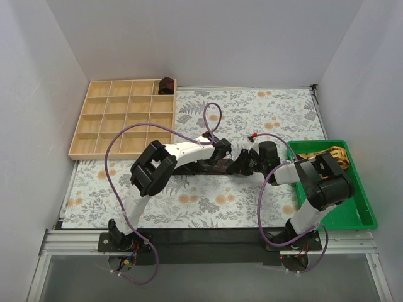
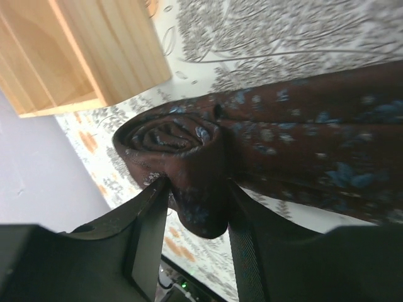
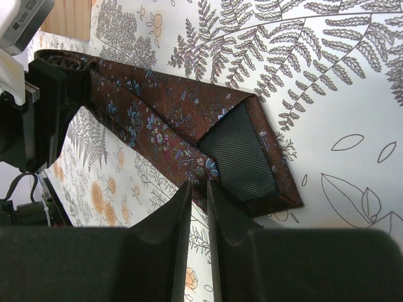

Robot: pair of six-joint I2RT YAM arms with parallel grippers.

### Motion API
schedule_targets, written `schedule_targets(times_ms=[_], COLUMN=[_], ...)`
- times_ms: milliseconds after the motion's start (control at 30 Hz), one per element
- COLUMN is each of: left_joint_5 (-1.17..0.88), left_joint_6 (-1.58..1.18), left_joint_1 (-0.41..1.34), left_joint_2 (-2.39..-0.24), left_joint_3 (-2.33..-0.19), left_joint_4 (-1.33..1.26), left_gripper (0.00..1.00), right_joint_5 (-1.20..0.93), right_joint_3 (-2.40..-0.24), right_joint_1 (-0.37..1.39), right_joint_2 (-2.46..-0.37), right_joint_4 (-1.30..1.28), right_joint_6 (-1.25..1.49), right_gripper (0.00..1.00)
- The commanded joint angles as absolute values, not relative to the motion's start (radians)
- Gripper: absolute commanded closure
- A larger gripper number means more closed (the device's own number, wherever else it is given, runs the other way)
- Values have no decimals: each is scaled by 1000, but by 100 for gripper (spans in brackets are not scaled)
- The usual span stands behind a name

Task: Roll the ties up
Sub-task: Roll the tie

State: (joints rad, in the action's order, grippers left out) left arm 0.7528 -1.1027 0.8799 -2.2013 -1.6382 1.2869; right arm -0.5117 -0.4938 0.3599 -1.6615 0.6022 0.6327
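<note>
Left gripper [image 1: 221, 150] and right gripper [image 1: 242, 162] meeting over maroon tie [image 1: 204, 167] at centre of floral mat [image 1: 264, 113]; finished rolled tie [image 1: 166, 85] in far right corner compartment of wooden organizer [image 1: 94, 119].

Left wrist view: left gripper [image 2: 196, 214] clasping half-wound roll of maroon tie [image 2: 182, 138].

Right wrist view: right gripper [image 3: 198, 195] nearly closed, pinching edge near flat wide end.

Likely risk: slack clasp letting coil spring open, or uneven pull skewing it.

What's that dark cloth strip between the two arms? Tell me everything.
A dark tie: maroon woven fabric with small blue flowers, black ribbed lining at its pointed tip. One end is wound into a tight roll, gripped by the left claw; the rest lies flat on the floral mat. The right claw pinches its edge near the tip.
</note>
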Motion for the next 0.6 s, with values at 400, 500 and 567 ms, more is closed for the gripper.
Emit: schedule_targets(times_ms=[400,500,567], left_joint_5=[615,603,572], left_joint_6=[-1074,-1060,-1052], left_joint_1=[868,867,865], left_joint_2=[-2094,-2040,-1999], left_joint_3=[-1601,-1631,-1650], left_joint_4=[1106,1092,1075], left_gripper=[56,48,47], right_joint_5=[-506,-517,-520], right_joint_3=[-479,-483,-488], right_joint_1=[362,361,362], right_joint_2=[-1618,-1605,-1592], right_joint_4=[565,563,563], right_joint_6=[591,581,574], right_gripper=[79,79,78])
